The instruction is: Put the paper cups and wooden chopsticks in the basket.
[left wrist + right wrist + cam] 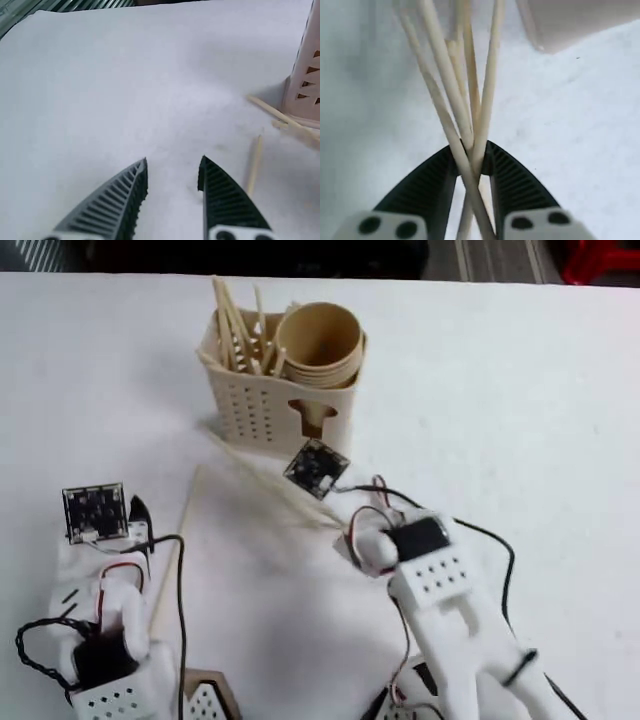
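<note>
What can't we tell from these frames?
- Cup count: in the high view, the basket wall hides the lower part of the stacked cups.
- Count of chopsticks held: in the right wrist view they overlap in the right end effector, and their far ends are cut off by the frame edge.
- Basket in the left wrist view: mostly cut off by the frame edge.
</note>
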Controlling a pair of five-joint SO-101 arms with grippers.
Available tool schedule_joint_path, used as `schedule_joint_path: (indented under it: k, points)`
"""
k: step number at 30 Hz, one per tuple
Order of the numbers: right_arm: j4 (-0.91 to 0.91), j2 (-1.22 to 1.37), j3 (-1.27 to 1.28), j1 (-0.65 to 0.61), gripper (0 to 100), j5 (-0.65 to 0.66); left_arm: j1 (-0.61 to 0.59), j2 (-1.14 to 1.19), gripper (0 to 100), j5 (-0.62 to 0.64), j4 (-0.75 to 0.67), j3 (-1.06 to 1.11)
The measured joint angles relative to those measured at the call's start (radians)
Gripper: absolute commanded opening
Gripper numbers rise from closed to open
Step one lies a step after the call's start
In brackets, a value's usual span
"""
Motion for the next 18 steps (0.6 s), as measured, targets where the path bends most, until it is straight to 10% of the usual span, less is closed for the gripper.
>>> schedule_joint_path:
  k: [18]
  points:
    - [0.006,-0.235,0.055,-0.023,1.7,-0.138,0.000,0.000,18,0.000,0.000,0.000]
